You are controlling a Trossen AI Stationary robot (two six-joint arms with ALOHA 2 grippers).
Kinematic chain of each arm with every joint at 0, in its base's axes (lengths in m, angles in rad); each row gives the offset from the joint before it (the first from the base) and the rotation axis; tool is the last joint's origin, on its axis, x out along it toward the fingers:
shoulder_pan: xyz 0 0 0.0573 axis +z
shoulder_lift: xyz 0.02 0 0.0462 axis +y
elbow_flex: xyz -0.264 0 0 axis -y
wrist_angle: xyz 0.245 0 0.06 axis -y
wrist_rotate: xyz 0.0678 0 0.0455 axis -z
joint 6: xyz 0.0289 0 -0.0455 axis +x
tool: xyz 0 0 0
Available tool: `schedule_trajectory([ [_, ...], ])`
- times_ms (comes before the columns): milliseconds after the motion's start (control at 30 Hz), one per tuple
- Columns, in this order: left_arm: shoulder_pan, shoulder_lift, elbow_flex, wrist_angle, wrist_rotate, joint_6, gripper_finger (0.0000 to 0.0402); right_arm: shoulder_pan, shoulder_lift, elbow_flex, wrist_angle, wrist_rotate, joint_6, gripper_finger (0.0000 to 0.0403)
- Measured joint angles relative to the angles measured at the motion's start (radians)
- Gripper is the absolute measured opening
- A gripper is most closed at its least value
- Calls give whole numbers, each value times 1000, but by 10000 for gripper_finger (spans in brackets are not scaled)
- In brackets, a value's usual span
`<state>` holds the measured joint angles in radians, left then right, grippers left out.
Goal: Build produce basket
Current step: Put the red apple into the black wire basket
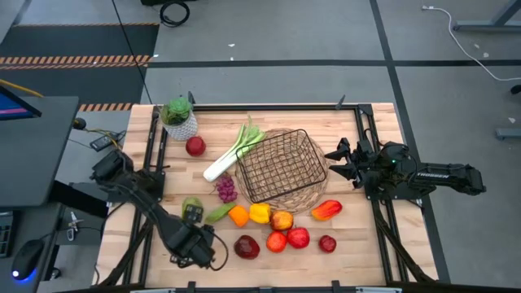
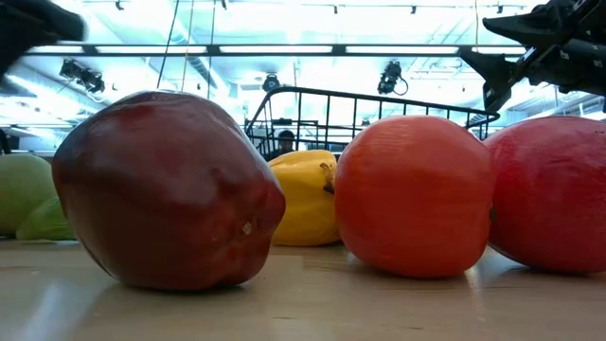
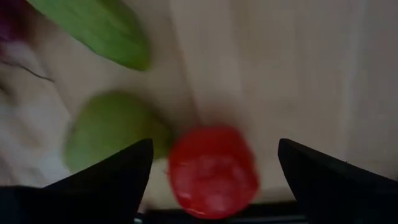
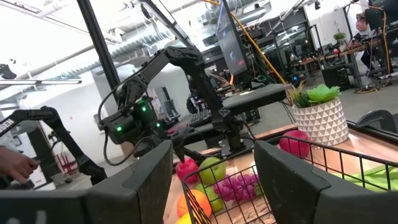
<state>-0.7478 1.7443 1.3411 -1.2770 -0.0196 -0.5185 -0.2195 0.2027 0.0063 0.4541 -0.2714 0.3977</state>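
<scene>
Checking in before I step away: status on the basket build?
Left hand open over a red fruit. Right hand empty beside the basket. Basket empty, nothing blocking.

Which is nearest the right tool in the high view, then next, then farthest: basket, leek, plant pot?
From the right tool, at the table's right edge:
1. Basket, mid-table, right beside the tool.
2. Leek, just past the basket's left side.
3. Plant pot, far-left corner.

White lettering runs along the right arm (image 1: 444, 173) at the table's right side, too small to read for certain. Nothing else carries readable text.
</scene>
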Motion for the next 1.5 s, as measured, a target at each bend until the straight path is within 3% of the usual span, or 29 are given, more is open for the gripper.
schedule_trajectory([
  [267,-46,-1,0,-42,61,-266,353,0,0,0,0,0,0,231],
  [567,-62,-22,-50,-41,49,-303,352,0,0,0,0,0,0,231],
  [767,-35,-65,-79,-38,25,-225,352,0,0,0,0,0,0,231],
  [1100,-32,-69,-79,-22,37,140,352,0,0,0,0,0,0,231],
  [1333,-16,-69,-130,85,92,177,352,0,0,0,0,0,0,231],
  [1500,-35,-69,-172,113,32,244,352,0,0,0,0,0,0,231],
])
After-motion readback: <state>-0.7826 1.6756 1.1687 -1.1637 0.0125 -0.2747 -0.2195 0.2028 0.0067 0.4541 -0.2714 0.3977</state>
